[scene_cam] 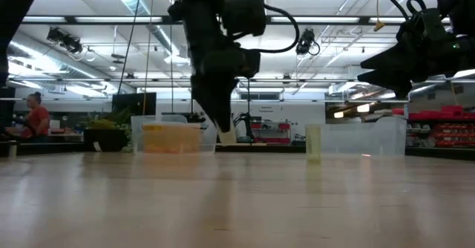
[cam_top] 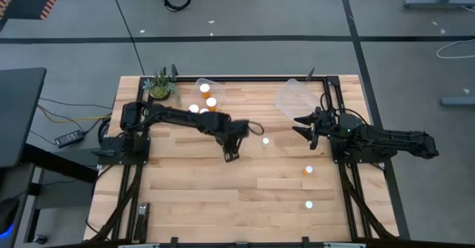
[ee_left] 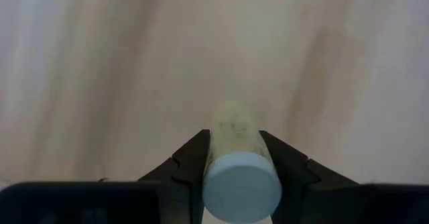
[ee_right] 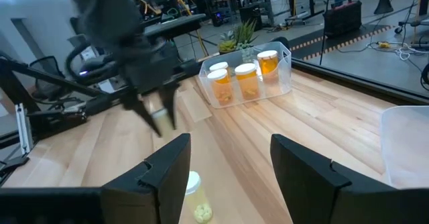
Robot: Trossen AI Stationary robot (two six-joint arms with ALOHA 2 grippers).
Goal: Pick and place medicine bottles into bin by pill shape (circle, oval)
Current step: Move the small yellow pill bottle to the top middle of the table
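Note:
My left gripper points down over the middle of the table, shut on a small pale medicine bottle with a white cap. It also shows in the right wrist view. My right gripper is open and empty at the right, above the table. Another bottle stands on the table between the two grippers, just ahead of my right fingers. Two more bottles stand nearer the front right. A clear bin at the far left holds four orange bottles. My left gripper pinches the bottle's body between its two fingers, one on each side. The fingers come from above, pointing down, and the bottle lies along them with its cap toward the wrist. The bottle looks lifted a little clear of the table.
A second clear bin with nothing showing in it stands at the far right, close behind my right gripper. A potted plant stands at the far left corner. Bare wood lies at the table's near side. A person shows far off in the room.

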